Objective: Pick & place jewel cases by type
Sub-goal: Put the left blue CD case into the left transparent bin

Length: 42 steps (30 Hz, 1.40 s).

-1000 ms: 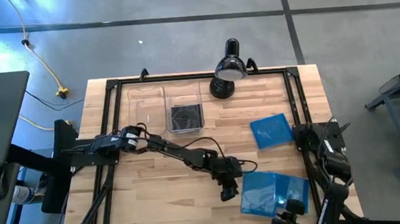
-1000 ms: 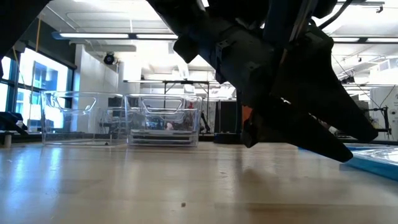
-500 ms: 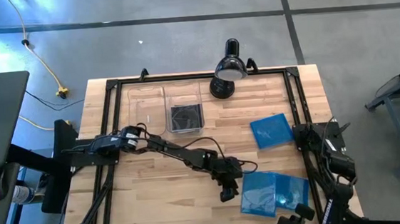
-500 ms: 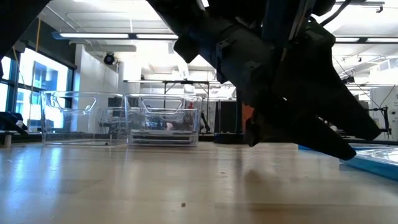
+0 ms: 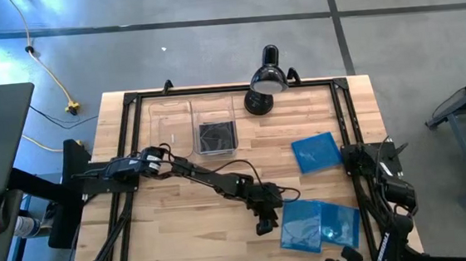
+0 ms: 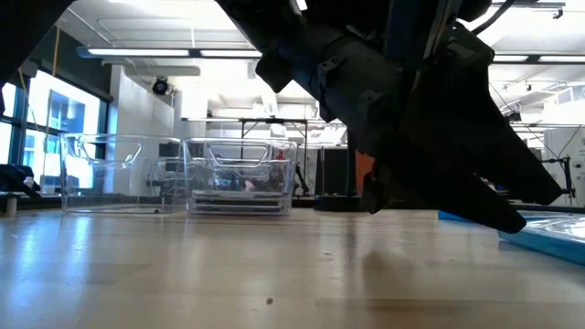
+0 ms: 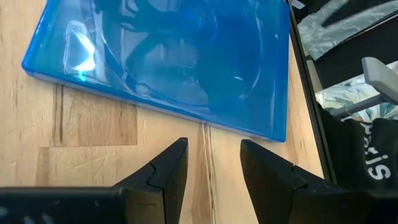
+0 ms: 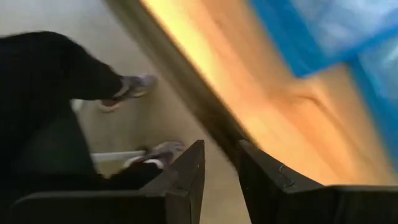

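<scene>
Two translucent blue jewel cases [image 5: 319, 224] lie flat and overlapping near the table's front right; a third blue jewel case [image 5: 315, 151] lies farther back. A dark jewel case [image 5: 216, 135] lies in the right-hand clear bin. My left gripper [image 7: 211, 163] stands open just left of the front blue case [image 7: 168, 56], fingers slanting down, nothing between them. My right gripper [image 8: 219, 171] hangs open over the table's near right edge, beside the blue cases [image 8: 348, 37], and holds nothing.
Two clear bins [image 5: 170, 123] [image 5: 214, 107] stand side by side at the back left. A black lamp [image 5: 266, 79] stands at the back middle. A black frame [image 5: 350, 130] runs round the tabletop. A person's legs and shoes [image 8: 130, 87] show on the floor beyond the near edge.
My right gripper has moved off the front blue cases toward the table's near edge, sinking a little, and its wrist has rolled and tipped further downward. Its fingers have stayed the same distance apart. The cases have not moved.
</scene>
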Motion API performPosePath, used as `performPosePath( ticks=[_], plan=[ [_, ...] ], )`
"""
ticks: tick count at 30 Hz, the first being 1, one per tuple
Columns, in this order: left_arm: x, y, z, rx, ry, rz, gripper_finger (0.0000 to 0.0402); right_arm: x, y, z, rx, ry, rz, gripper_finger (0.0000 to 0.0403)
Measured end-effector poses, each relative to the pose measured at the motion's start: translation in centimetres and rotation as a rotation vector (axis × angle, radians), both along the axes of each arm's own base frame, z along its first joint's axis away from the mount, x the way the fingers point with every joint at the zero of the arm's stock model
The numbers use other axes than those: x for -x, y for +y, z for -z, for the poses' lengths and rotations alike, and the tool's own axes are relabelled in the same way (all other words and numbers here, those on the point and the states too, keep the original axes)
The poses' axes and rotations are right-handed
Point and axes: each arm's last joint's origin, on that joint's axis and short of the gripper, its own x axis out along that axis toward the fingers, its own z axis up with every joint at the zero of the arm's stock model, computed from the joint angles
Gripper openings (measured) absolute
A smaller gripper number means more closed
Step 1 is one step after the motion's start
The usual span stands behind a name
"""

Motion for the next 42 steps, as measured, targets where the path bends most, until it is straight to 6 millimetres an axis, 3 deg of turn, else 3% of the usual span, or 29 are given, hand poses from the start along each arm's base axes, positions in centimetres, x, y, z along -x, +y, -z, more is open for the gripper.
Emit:
performPosePath(
  ticks=[7,14,19,28,37,42],
  plan=[
    [0.3,-0.1,0.2,0.001,0.018,0.066,0.0146,-1.8,0.0,-2.3,-0.031,-0.178,-0.088,0.0083],
    [0.6,-0.2,0.5,-0.003,0.056,0.103,0.0146,-1.3,-3.0,-3.9,0.119,-0.001,-0.046,0.0083],
    [0.6,-0.1,0.5,-0.004,0.054,0.101,0.0146,-1.7,-2.2,-3.8,0.079,-0.035,-0.104,0.0082],
    [0.7,-0.1,0.6,-0.008,0.072,0.101,0.0146,-2.9,-2.7,-0.6,0.208,0.114,-0.195,0.0056],
    [0.7,0.0,0.7,-0.037,0.070,0.093,0.0146,-2.9,-3.3,-1.4,0.263,0.177,-0.201,0.0048],
    [0.6,0.0,0.6,-0.018,0.071,0.054,0.0146,-2.3,-2.9,-1.2,0.178,0.252,-0.142,0.0047]
  ],
)
